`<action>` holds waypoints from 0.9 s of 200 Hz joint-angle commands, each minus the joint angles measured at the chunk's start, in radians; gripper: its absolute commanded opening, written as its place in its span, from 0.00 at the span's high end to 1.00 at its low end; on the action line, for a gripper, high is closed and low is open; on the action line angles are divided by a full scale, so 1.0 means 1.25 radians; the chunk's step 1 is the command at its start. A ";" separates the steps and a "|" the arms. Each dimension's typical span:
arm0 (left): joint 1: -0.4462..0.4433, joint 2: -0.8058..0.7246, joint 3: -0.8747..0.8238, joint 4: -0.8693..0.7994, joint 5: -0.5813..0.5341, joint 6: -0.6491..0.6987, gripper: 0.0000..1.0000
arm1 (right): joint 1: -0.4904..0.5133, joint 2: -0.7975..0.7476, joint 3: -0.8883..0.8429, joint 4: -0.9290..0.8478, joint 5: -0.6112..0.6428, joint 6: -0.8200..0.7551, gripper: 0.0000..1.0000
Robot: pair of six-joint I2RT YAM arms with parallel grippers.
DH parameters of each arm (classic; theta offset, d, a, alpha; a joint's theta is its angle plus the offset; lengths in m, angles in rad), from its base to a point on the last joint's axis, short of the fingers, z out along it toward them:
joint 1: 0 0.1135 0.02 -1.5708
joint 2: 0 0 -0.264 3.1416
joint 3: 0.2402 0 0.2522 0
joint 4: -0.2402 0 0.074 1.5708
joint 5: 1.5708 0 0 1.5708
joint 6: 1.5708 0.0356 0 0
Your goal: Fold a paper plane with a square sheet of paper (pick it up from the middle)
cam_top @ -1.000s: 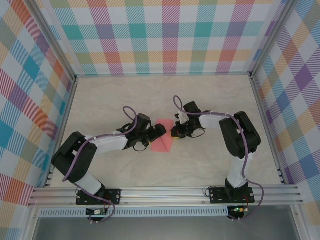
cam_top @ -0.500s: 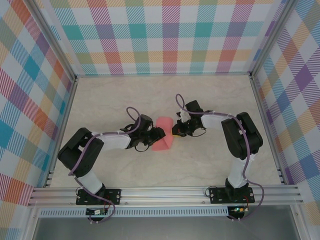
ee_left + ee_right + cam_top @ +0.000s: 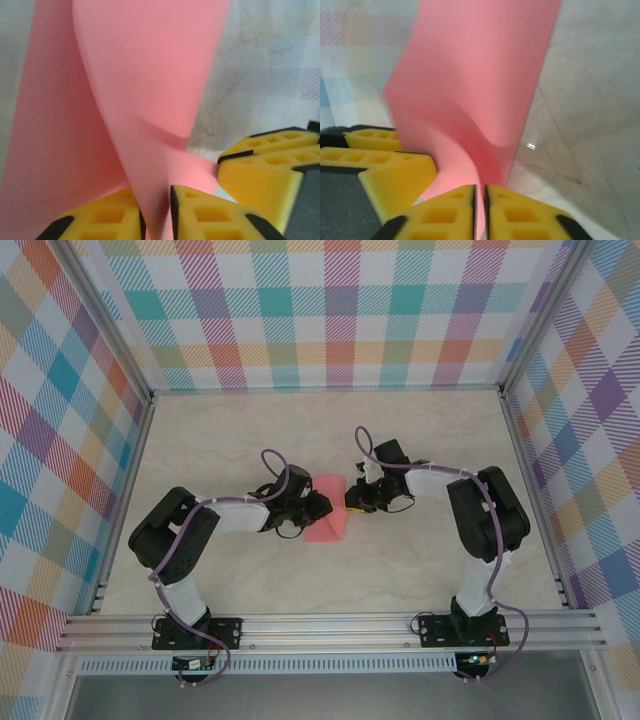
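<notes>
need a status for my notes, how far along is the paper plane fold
Early stage. Done: the square sheet of paper is picked up, bowed into a loose curl. In hand: the left gripper is still closing on it, the right gripper has it between its fingers. Left: no pointed plane shape yet.

Square sheet of paper showing plain salmon-pink, unmarked. Desk showing cream with faint grey marbling. Walls wearing plaid: teal, orange, purple, pink, yellow on white. Left claw and right claw showing yellow fingers with black edging. Arms showing black with white sleeves, purple cables running along. Frame rails gleaming silver-grey.
</notes>
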 commanded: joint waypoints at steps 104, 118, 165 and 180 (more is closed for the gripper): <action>-0.039 -0.152 0.236 -0.603 -0.269 0.236 0.96 | -0.027 -0.347 -0.077 -0.073 0.277 0.004 0.07; -0.057 -0.149 0.317 -0.744 -0.364 0.274 0.96 | -0.028 -0.376 -0.075 -0.090 0.307 0.002 0.03; -0.139 -0.055 0.526 -1.080 -0.764 0.277 0.96 | -0.031 -0.446 -0.047 -0.195 0.469 -0.001 0.00; -0.169 0.014 0.589 -1.163 -0.876 0.248 0.96 | -0.034 -0.462 -0.046 -0.214 0.501 0.005 0.00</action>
